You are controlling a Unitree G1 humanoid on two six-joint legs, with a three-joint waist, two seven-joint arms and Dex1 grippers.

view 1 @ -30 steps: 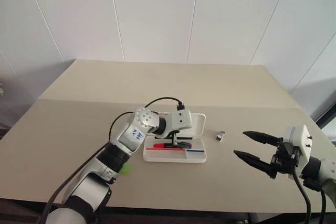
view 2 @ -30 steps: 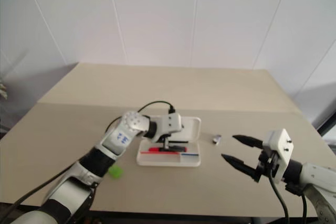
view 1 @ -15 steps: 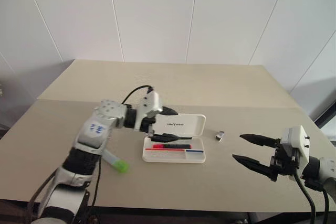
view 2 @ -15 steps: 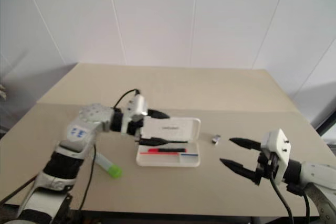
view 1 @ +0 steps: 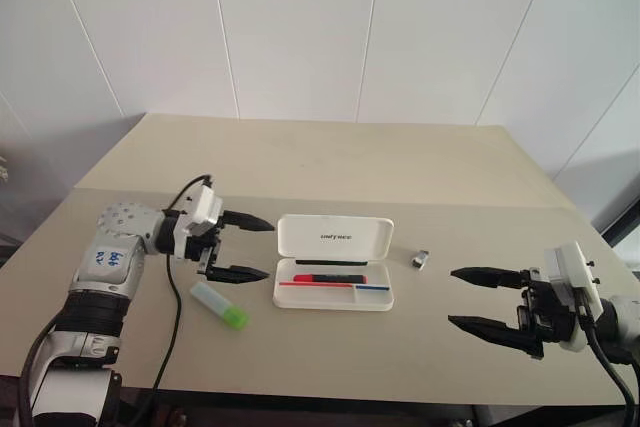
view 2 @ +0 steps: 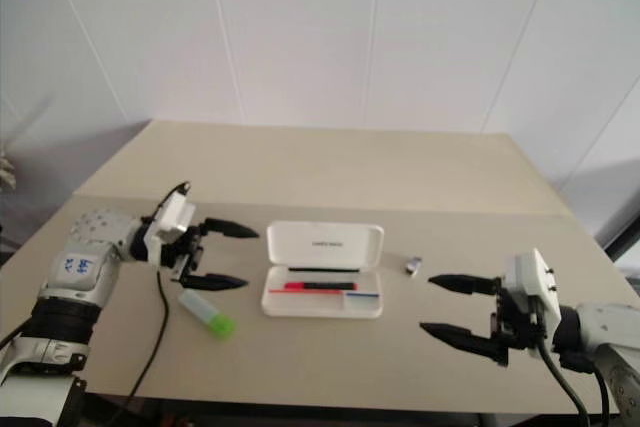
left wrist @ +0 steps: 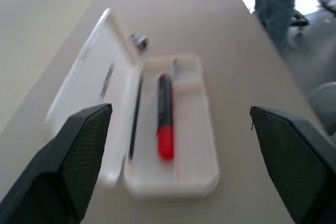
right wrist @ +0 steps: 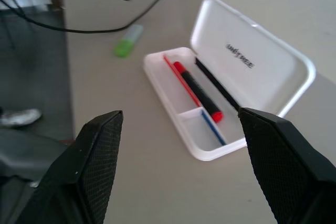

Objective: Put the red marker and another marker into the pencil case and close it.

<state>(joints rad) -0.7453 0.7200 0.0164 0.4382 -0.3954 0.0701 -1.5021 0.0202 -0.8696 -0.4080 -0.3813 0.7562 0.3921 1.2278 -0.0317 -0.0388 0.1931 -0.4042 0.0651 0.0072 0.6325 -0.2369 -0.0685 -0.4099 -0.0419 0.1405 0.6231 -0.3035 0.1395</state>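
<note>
The white pencil case (view 1: 300, 238) lies open in the middle of the table, lid tilted up at the back. The red marker (view 1: 328, 278) rests inside its tray, also seen in the left wrist view as the red marker (left wrist: 165, 116) between that gripper's two fingers. The other marker, mint with a lime-green cap (view 1: 220, 304), lies on the table left of the case. My left gripper (view 1: 268, 250) hovers open just left of the case, above the green marker, holding nothing. My right gripper (view 1: 452, 297) stands open and empty to the right of the case.
A small grey metal piece (view 1: 420, 259) sits on the table between the case and my right gripper. The beige table (view 1: 300, 157) stretches back to a white panelled wall. A black cable hangs from my left wrist.
My left gripper has drawn back from the case toward the left, uncovering the red marker in the tray and the green marker on the table. The right gripper has hardly moved.
</note>
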